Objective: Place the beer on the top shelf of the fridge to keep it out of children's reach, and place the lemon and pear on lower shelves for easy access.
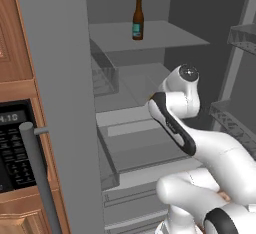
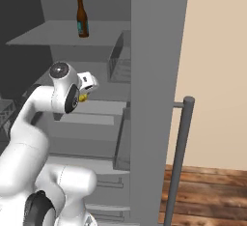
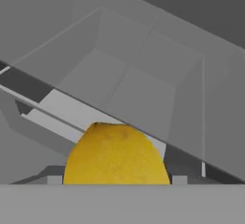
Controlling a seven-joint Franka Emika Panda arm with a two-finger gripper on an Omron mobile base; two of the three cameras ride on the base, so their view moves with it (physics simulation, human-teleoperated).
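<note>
Lemon (image 3: 116, 155) carried into the fridge (image 2: 154, 75).
Gripper (image 2: 85, 96) clamped on it, over lower shelves (image 1: 135, 145); beer (image 1: 138, 19) stands high, away from children.

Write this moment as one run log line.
beer: on top shelf | gripper: holds lemon, inside fridge | pear: unseen

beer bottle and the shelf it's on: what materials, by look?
Beer: looks like dark brown glass, glossy, with a teal label that may be paper. Top shelf: flat matte grey slab, uniform and textureless; plastic or painted metal, the render leaves it open.
</note>
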